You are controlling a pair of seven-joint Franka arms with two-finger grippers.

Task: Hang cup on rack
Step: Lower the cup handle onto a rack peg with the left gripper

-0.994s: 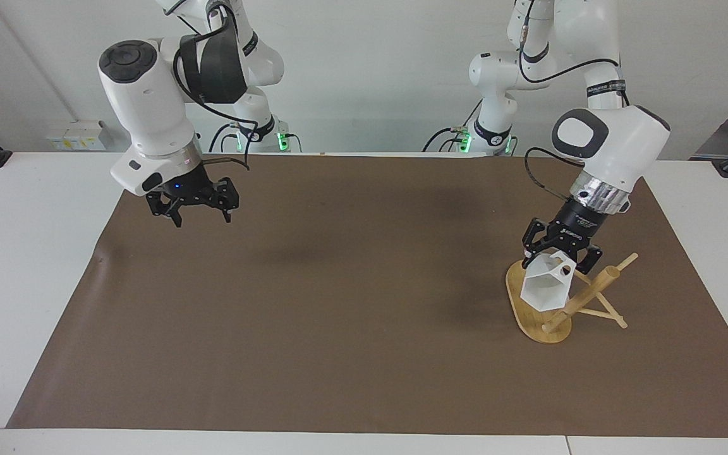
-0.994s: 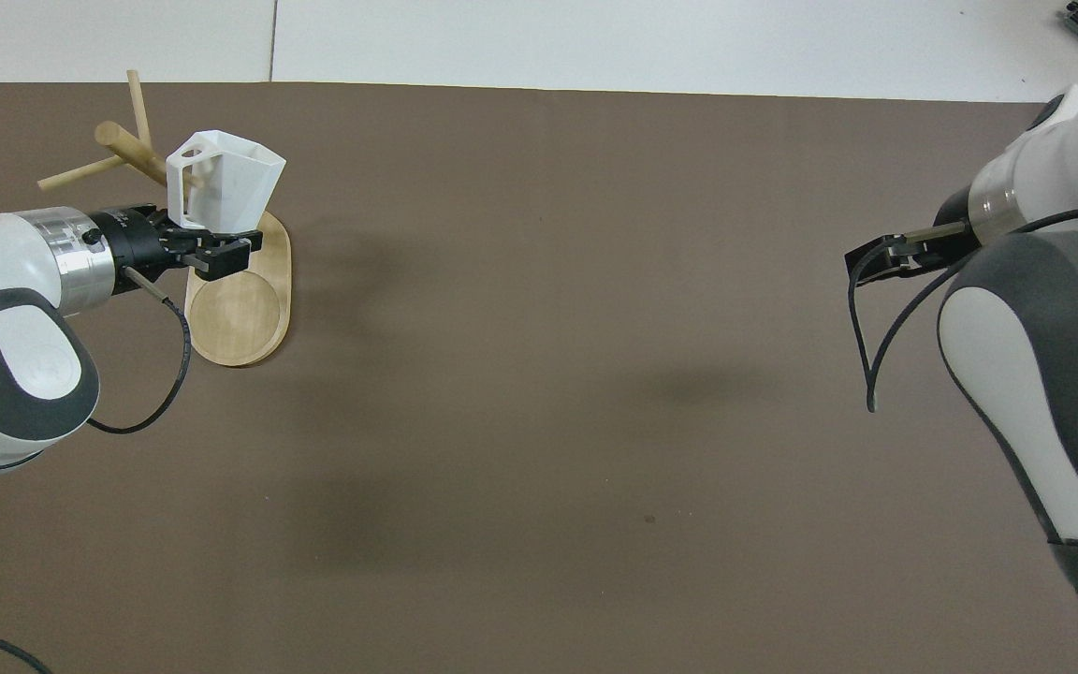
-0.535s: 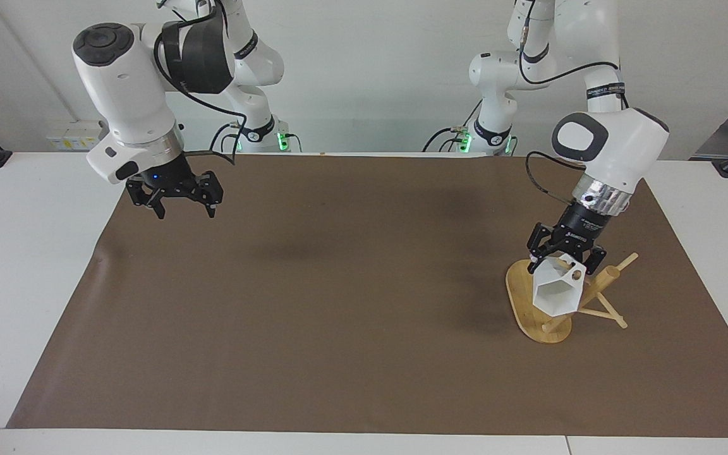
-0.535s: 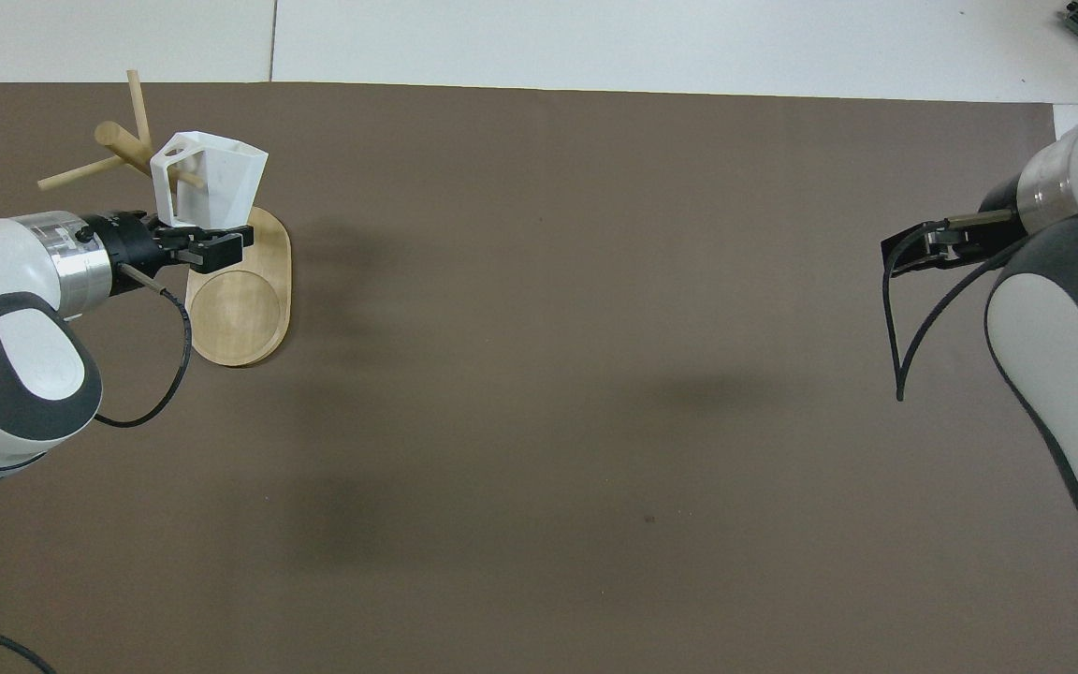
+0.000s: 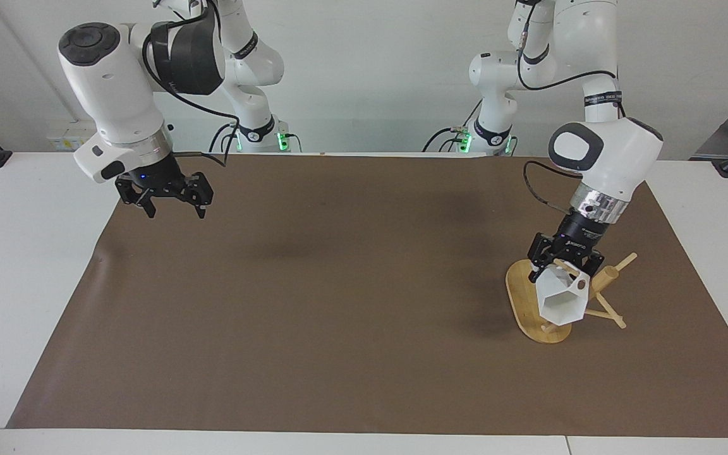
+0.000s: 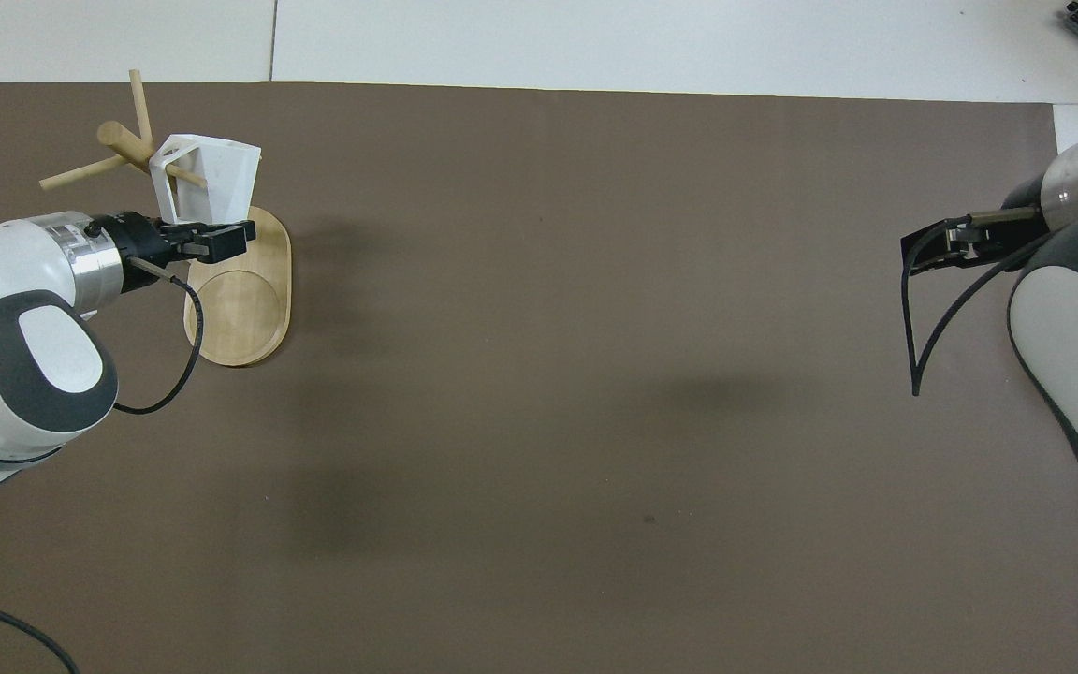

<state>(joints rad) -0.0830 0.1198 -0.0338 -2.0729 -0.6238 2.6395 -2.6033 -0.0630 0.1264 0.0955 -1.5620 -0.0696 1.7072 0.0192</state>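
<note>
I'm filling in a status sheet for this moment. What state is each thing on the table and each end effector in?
Cup: held in the air, tipped on its side, with a rack peg passing through its handle.
Rack: upright on the brown mat, at the left arm's end of the table.
Left end effector: shut on the cup, over the rack.
Right end effector: open, empty, raised over the mat; that arm waits.
Mat: flat on the table.

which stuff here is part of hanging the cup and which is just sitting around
In the job:
- cup, held over the rack's base
- rack, at the left arm's end of the table
- left gripper, shut on the cup

Not in the job:
- brown mat covering the table
- right gripper, open, waiting over the mat's edge
</note>
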